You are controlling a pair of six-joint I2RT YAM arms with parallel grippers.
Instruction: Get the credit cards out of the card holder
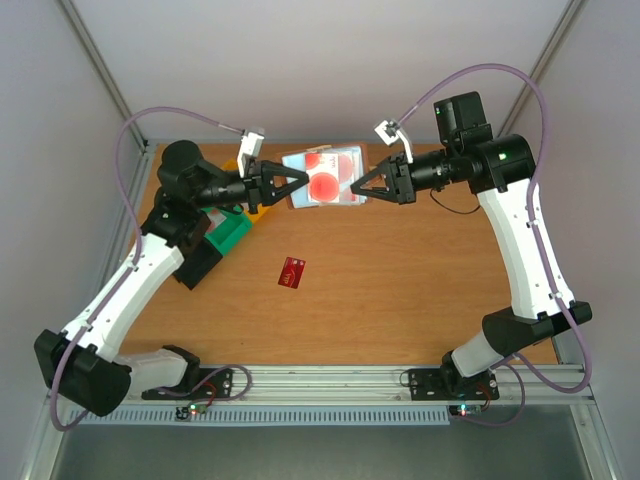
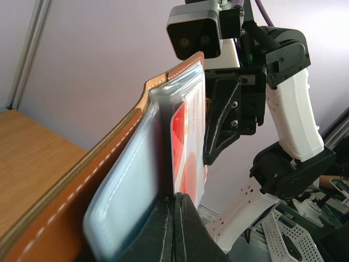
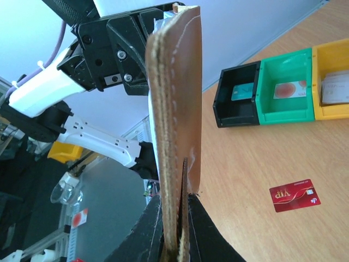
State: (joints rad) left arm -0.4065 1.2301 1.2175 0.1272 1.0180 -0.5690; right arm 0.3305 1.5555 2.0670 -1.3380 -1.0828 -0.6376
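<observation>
Holder (image 1: 322, 177): open, aloft over far worktop (image 1: 420, 290), red card (image 2: 182, 147) inside.
Left gripper (image 1: 304, 182): jaws clenched on edge of red card in holder.
Right gripper (image 1: 353, 188): jaws clenched on brown cover.
Loose card (image 1: 292, 270): flat, mid-worktop.

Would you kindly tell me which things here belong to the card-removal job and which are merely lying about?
Belonging to the job: card holder, held up at one end; red card inside its sleeve; red VIP card on the table.
Lying about: black bin, green bin, yellow bin, side by side.
</observation>
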